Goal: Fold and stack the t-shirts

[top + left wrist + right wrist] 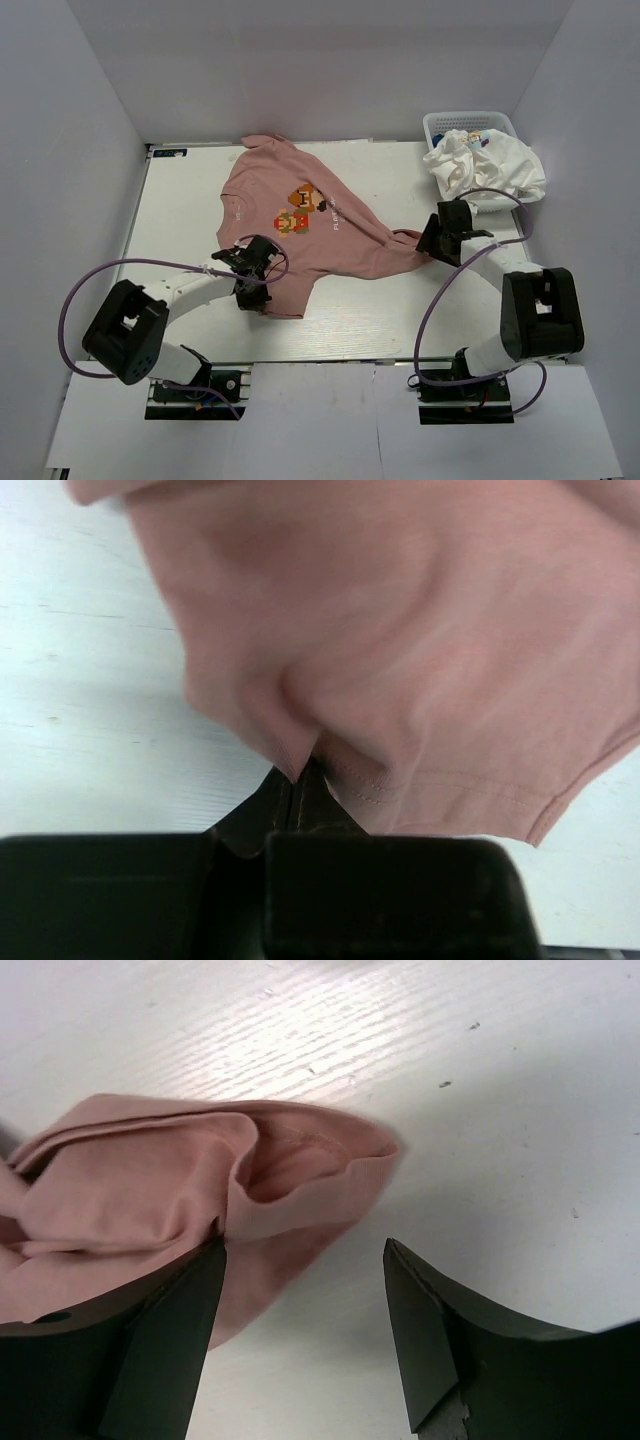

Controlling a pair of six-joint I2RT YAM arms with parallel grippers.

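The dusty pink t-shirt [300, 225] lies spread on the white table [460, 320] with its orange-red print facing up. My left gripper [256, 276] is shut on a pinch of the cloth near the shirt's near-left hem [420, 630]; the fingers [297, 780] meet on a fold. My right gripper [432, 240] stands open at the shirt's bunched right corner [150, 1190]. Its left finger [190, 1300] touches the cloth, while the right finger [420, 1320] stands over bare table. The white t-shirt [485, 168] lies crumpled, spilling out of a basket at the back right.
A white plastic basket [440, 122] stands in the back-right corner against the wall. White walls close in the table on the left, back and right. Purple cables loop beside both arm bases.
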